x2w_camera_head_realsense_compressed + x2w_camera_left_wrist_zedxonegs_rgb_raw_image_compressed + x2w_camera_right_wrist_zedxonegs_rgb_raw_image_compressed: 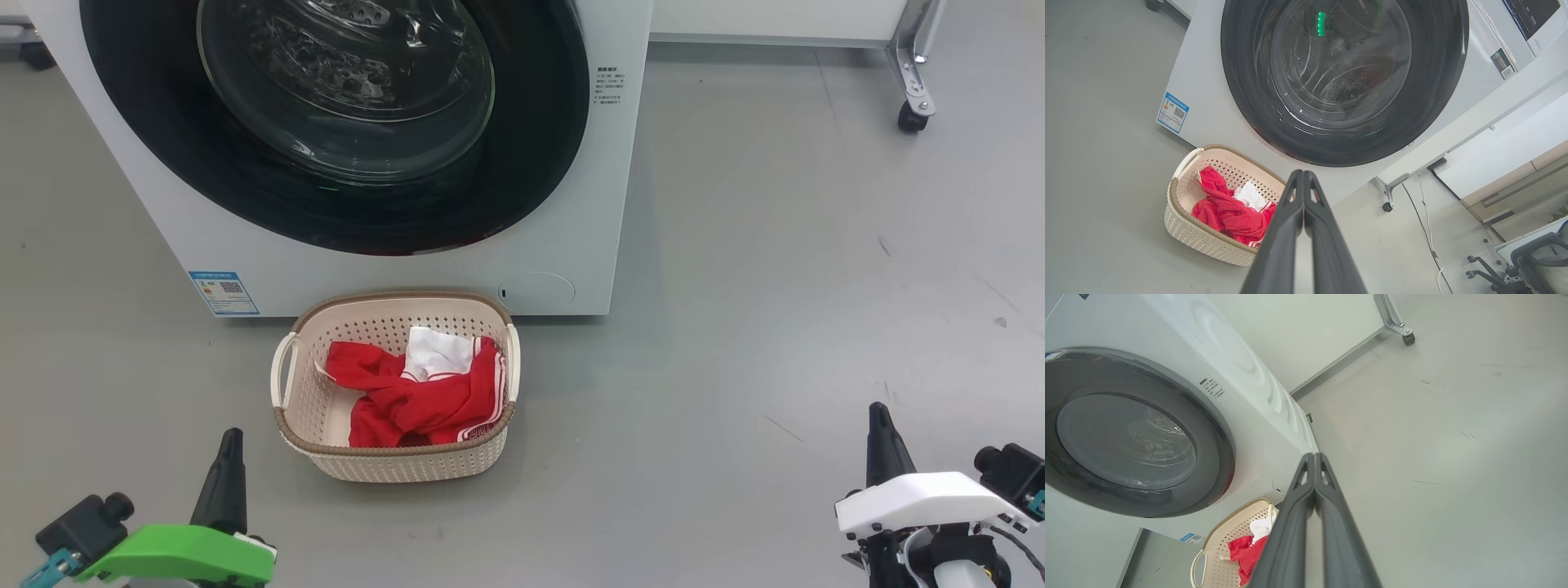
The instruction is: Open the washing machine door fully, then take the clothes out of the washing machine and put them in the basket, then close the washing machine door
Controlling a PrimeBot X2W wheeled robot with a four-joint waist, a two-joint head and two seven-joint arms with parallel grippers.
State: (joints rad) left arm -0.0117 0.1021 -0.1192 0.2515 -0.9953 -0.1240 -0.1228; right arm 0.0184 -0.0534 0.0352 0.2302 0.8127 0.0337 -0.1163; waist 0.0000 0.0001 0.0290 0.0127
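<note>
The white washing machine [392,269] stands before me with its round black-rimmed glass door [343,106] shut flat against its front. On the floor just in front of it sits the cream basket [286,425] with the red and white clothes [416,392] heaped inside. At the lower left my left gripper [231,441] is shut and empty, a little short of the basket's left corner. Far off at the lower right, my right gripper [878,412] is shut and empty too. The left wrist view shows the door [1343,77], basket [1184,228] and clothes [1224,208] beyond the closed fingers [1306,204].
Grey floor spreads to the right of the machine. A metal frame leg on a caster [913,114] stands at the back right. The machine's front carries a blue label [223,292]. An office chair [1527,261] and a floor cable [1429,228] lie beyond the machine's side.
</note>
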